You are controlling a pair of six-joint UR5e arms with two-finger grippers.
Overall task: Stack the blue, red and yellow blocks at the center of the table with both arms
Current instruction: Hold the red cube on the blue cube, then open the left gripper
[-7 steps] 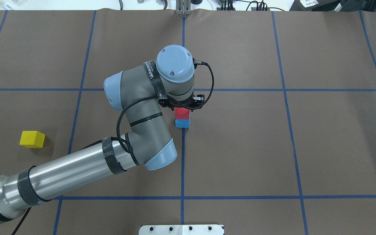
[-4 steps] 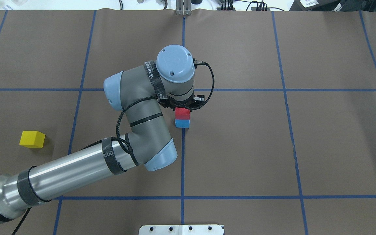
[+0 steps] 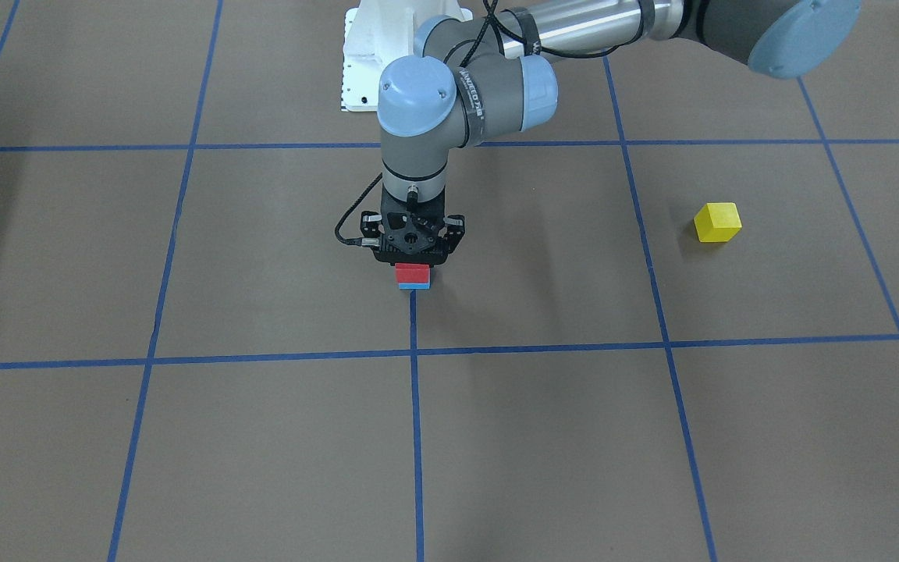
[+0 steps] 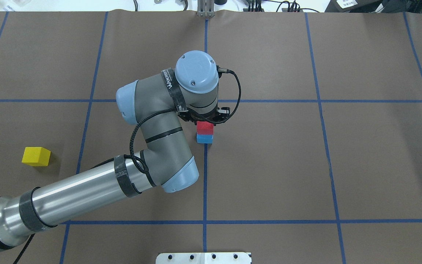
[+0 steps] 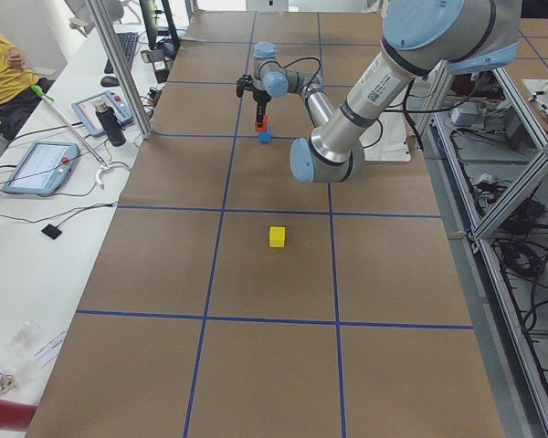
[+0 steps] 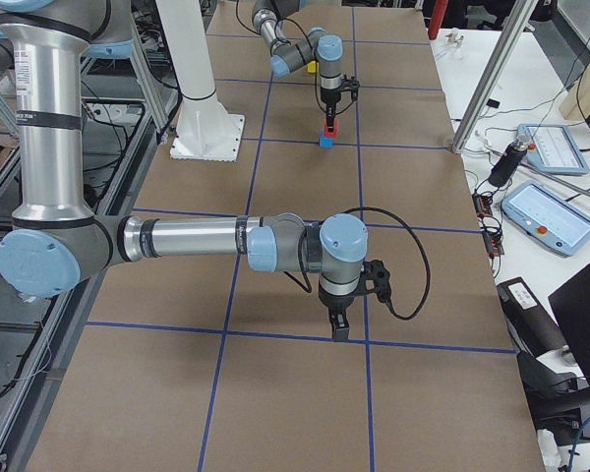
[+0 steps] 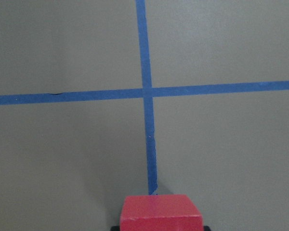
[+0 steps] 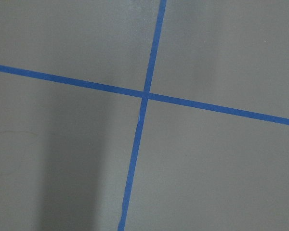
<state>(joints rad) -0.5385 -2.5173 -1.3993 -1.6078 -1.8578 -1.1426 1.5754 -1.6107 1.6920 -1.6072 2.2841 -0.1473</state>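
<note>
- The red block (image 3: 412, 273) is being held on top of the blue block (image 3: 414, 286) by the left gripper (image 3: 413, 262). In the left wrist view dark pads are being shown tight against both its sides, so the grip is being judged as clamped rather than let go.
- The blue block is being borne by the table (image 3: 262, 437), on a tape line (image 7: 143, 72). Red is being seen a little off-centre over it, away from the robot's base, though the far edge is being hidden by the gripper.
- The yellow block (image 3: 718, 222) is being left well apart from the blue block, toward the robot's left, with nothing touching it.
- The right gripper (image 6: 340, 329) is being hung fingers-down well apart from the blue block, toward the robot's right. It is being shown only in a side view, so whether it is spread or closed cannot be told.
- Risk: red could be dragged or tipped off the blue block if the arm is lifted before both pads are clear, or if one pad is freed late.
- Risk: the pair could be knocked over by a low swing away from the blue block toward yellow. Yellow, if set off-centre as the third tier, could bring the stack down.
- White lettering is being carried on a black strap (image 4: 172, 90) around the left arm, but it is too small to be read with certainty. No writing is being seen on the blocks.
</note>
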